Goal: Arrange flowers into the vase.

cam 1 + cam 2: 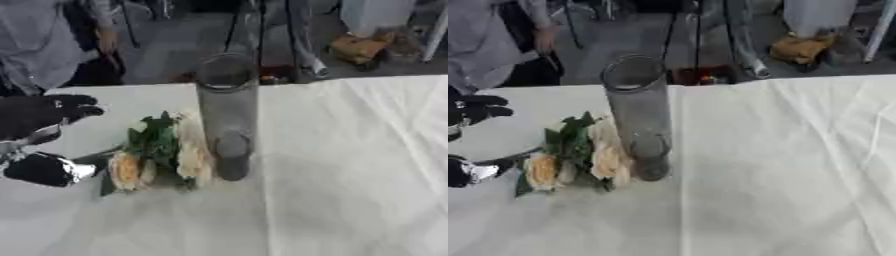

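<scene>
Nearest the camera, just left of the tall clear glass cylinder vase (227, 115), lies the small bunch of cream and peach flowers with dark green leaves (157, 155), flat on the white cloth-covered table (350, 175), blooms pointing right, toward the vase, its right side touching or almost touching the vase's base. The bunch looks light and soft, the petals easily crushed, so it is best taken by the stems on its left side, not by the heads. Left of the vase, past the bunch, the black left hand (39, 116) hovers with fingers loosely spread, holding nothing; its shiny black thumb sits below the fingers. The vase stands upright and empty; being glass, it is likely slippery, breakable and easy to tip. The right hand shows in neither view.
</scene>
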Motion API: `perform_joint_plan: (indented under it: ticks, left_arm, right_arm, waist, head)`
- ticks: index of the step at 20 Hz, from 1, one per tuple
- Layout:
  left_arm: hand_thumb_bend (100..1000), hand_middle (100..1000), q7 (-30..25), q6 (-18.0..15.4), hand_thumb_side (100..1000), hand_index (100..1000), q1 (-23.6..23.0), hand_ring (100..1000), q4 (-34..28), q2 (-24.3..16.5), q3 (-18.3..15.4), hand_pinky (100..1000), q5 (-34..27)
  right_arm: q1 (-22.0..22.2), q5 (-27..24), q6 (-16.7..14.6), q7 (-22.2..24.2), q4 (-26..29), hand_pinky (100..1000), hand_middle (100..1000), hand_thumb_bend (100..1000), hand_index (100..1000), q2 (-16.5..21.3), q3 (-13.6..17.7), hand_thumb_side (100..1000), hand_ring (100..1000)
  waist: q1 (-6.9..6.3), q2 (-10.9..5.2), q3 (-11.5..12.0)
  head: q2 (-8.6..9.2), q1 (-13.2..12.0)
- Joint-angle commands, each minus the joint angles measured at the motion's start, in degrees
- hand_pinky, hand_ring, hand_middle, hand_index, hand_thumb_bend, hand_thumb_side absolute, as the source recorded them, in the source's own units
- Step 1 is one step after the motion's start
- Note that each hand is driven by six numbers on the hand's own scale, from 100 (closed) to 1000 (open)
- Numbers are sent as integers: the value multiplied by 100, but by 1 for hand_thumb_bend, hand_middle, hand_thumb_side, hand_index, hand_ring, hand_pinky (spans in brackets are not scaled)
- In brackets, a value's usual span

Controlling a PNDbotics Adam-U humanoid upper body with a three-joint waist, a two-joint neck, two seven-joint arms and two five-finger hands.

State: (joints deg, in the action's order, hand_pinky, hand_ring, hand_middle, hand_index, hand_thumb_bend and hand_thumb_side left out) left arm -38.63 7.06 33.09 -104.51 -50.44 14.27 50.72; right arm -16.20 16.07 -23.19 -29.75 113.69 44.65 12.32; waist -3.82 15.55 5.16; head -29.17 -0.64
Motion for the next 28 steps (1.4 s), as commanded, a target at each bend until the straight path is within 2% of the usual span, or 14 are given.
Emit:
perform_joint_plan:
  ticks: [1,5,9,13,22,28]
  left_arm:
    - [351,977,85,-127,736,1000,129,992,230,-67,-3,912,190]
    - [351,977,188,-254,736,1000,164,992,424,-31,28,912,285]
    - [276,965,356,-327,666,1000,213,976,750,54,85,890,443]
    - [271,960,471,-428,664,1000,269,971,1029,131,146,882,518]
    - [303,961,500,-550,659,1000,452,970,1542,319,237,883,640]
    - [383,978,466,-679,674,1000,605,975,1862,427,307,900,972]
  right_arm:
    - [-77,-33,-6,35,91,878,851,100,899,123,33,1000,1000]
    - [-78,-42,-5,44,91,878,851,100,899,119,36,1000,1000]
    - [-92,-51,-11,57,91,879,851,100,899,104,29,1000,1000]
    - [-97,-61,-15,66,91,880,851,100,899,91,29,1000,1000]
    - [-112,-95,-31,95,91,881,851,100,898,80,17,1000,1000]
    - [-126,-125,-48,111,91,881,850,100,898,84,6,1000,1000]
  waist:
    - [6,-75,-10]
    - [4,-71,-14]
    - [14,-46,-37]
    - [23,-25,-49]
    - [31,9,-81]
    - [24,25,-101]
  head:
    - [64,-33]
    - [71,-37]
    - [93,-59]
    - [111,-79]
    - [144,-129]
    - [160,-162]
